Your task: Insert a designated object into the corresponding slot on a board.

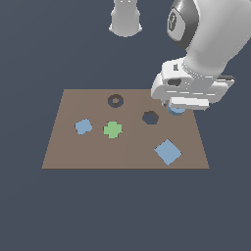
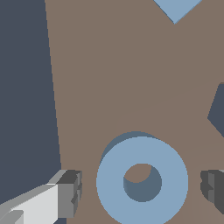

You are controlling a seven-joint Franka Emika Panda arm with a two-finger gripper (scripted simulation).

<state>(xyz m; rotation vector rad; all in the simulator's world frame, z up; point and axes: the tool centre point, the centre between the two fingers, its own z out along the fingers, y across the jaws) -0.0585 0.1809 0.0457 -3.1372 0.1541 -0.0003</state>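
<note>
Blue ring [image 2: 142, 181] sits on board [image 2: 109, 78] btwn open jaws, fingers [image 2: 70, 192] not touching it.

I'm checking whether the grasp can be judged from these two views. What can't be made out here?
- Blue ring: in the exterior view the gripper body covers nearly all of it.
- Fingers: hidden in the exterior view by the hand; in the wrist view both stand apart from the ring, tips in view.
- Ring slot: outside the wrist view.
- Hexagonal hole: cut off by the wrist view's edge.
</note>
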